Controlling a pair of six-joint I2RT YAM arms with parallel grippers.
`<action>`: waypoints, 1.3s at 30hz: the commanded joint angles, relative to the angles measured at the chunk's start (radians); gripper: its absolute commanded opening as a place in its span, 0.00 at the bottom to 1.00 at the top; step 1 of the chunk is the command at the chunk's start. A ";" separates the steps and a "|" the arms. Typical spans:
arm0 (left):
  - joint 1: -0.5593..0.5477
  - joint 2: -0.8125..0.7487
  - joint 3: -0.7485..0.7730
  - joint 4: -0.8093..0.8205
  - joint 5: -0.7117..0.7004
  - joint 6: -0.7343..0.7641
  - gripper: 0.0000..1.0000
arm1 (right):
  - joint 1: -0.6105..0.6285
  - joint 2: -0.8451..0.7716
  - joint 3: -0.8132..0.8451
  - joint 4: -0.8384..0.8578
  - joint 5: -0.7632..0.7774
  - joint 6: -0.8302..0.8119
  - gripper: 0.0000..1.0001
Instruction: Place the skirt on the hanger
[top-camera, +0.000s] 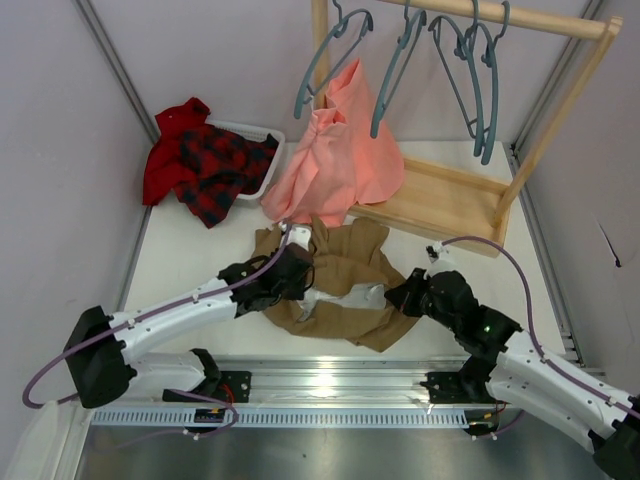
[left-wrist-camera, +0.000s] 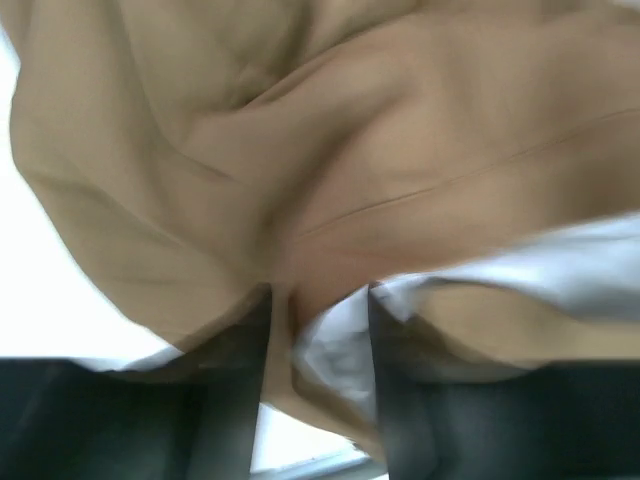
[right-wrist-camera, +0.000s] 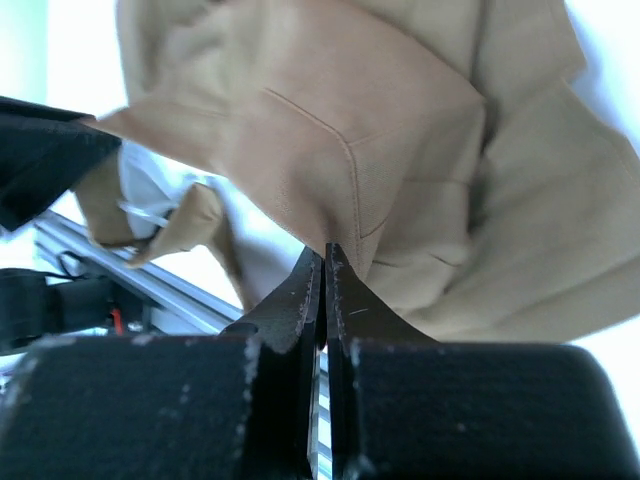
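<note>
The khaki skirt (top-camera: 350, 265) lies bunched on the table between my two arms, with its white lining showing in the middle. My left gripper (top-camera: 300, 272) is at its left side. In the left wrist view the gripper (left-wrist-camera: 318, 300) is opening, with nothing held between its fingers. My right gripper (top-camera: 400, 293) is at the skirt's right edge. In the right wrist view the gripper (right-wrist-camera: 325, 250) is shut, pinching the skirt (right-wrist-camera: 400, 130) at its tips. Several grey-blue hangers, the leftmost hanger (top-camera: 325, 60), hang on the rail at the back.
A wooden rack (top-camera: 450, 200) stands at the back right. A salmon-pink garment (top-camera: 335, 150) drapes from it down to the table, touching the skirt's far edge. A red-and-black plaid garment (top-camera: 205, 160) lies in a white basket (top-camera: 268, 168) at the back left.
</note>
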 joint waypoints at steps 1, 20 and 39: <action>-0.117 -0.006 0.244 -0.053 -0.071 0.022 0.53 | -0.009 -0.041 0.035 0.058 -0.003 -0.029 0.00; -0.358 0.197 0.316 0.232 0.120 -0.001 0.42 | -0.074 0.010 0.088 0.055 -0.100 -0.068 0.00; -0.266 0.270 0.203 0.402 0.099 -0.117 0.53 | -0.088 -0.018 0.061 0.043 -0.155 -0.043 0.00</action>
